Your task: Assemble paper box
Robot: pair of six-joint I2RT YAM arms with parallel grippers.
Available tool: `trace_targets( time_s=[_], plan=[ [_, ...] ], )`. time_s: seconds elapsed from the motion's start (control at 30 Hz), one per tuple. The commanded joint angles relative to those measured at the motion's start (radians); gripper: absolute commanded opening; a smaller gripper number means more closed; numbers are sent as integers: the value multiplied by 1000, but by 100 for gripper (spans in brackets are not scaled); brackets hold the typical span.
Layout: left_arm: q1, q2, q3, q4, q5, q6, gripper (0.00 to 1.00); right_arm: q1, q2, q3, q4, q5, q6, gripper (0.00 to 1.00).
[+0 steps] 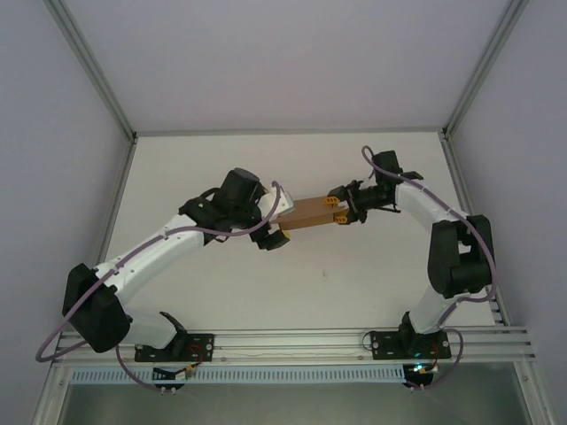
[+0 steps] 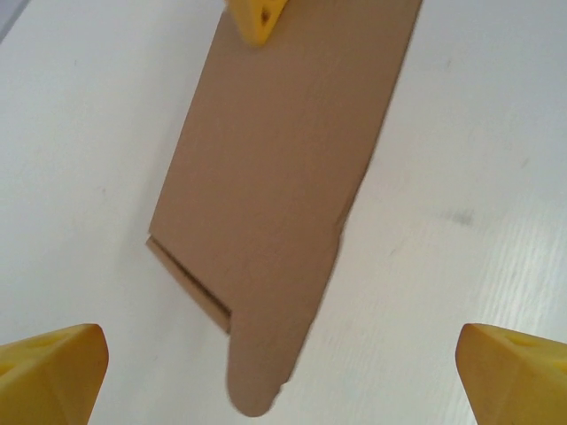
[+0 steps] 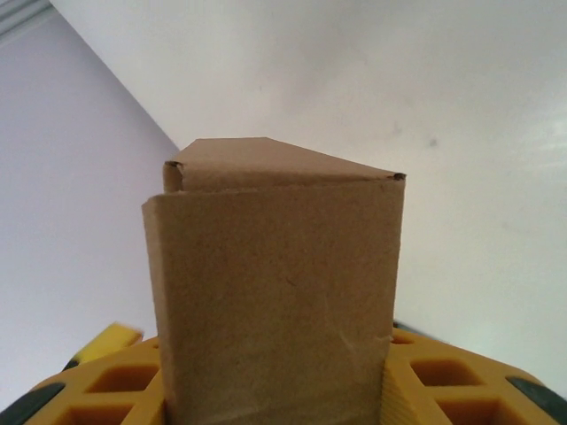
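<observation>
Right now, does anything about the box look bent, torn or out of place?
Nothing looks torn. The paper box looks squared up rather than squashed, and its rounded tab sticks out untucked at the end opposite the right gripper, which clamps the other end.

I count one paper box (image 1: 310, 215) on my screens, a single piece of brown cardboard. There are two arms, the left arm (image 1: 159, 248) and the right arm (image 1: 443, 239), and two claws, the left claw (image 1: 276, 236) and the right claw (image 1: 338, 211), one per arm. Each claw has two yellow fingers (image 2: 49, 372), four in all. One white bench (image 1: 372, 283) lies beneath everything, with one small dark speck (image 1: 323, 273) on it, nearer than the box.
</observation>
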Motion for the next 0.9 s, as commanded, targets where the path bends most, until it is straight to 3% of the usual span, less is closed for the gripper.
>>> trace_targets(
  time_s=[0.0,0.1,0.2,0.33,0.77,0.87],
  plan=[
    [-33,29,52,-116,-94,112,100,4,-61,-12,-29,-111,102,44],
    [-70,46,39,-62,-152,143,100,3,-77,-49,78,-176,208,44],
    [-76,56,41,-16,-197,148,100,6,-85,-32,28,-180,184,44],
    [-77,44,31,54,-179,160,97,6,-96,-38,-17,-186,171,45],
    [-79,93,90,41,-104,232,60,18,-120,-79,41,-225,224,45],
    [-80,90,89,41,-82,237,46,20,-125,-87,34,-227,216,52]
  ],
)
